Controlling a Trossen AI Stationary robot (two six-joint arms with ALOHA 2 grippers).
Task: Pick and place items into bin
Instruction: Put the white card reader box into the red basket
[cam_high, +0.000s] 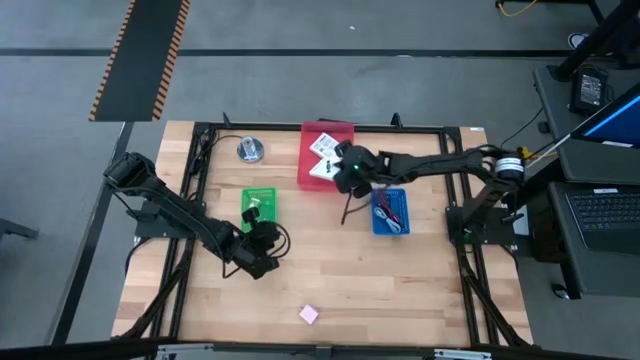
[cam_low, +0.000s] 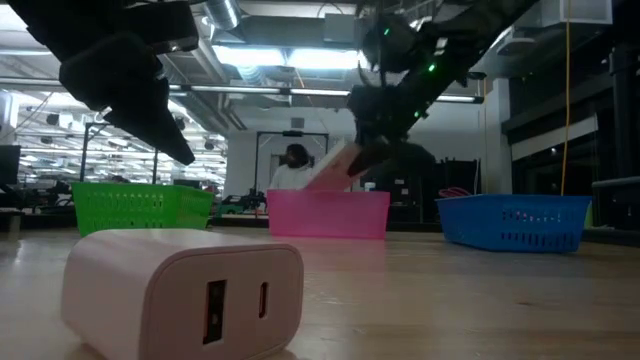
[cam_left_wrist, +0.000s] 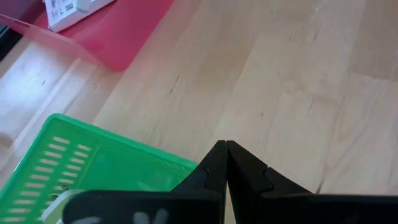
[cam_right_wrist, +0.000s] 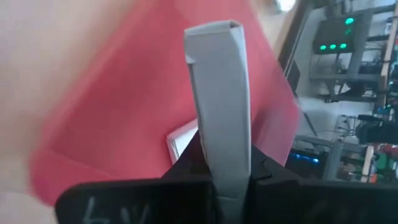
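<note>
My right gripper (cam_high: 343, 172) is over the near right corner of the red bin (cam_high: 340, 131), shut on a white card (cam_right_wrist: 219, 87). In the low view this card (cam_low: 330, 170) slants above the pink-red bin (cam_low: 328, 214). Another white printed card (cam_high: 322, 146) lies in the red bin, and it also shows in the right wrist view (cam_right_wrist: 181, 140). My left gripper (cam_high: 264, 236) is shut and empty, well above the table near the green bin (cam_high: 258, 206). A small pink cube-like charger (cam_high: 309, 314) rests on the table near the front edge. My right gripper pinches the white card by its lower end (cam_right_wrist: 225, 169) between its two fingers. The card stands edge-on out of the fingers, along their length. It is lifted clear, tilted over the red bin.
A blue bin (cam_high: 390, 212) with thin cables stands right of the red bin. A thin dark cable (cam_high: 347, 210) shows between them. A round silver disc (cam_high: 250, 150) sits at the far left. The green bin holds a small item. Bare wood lies at the near middle.
</note>
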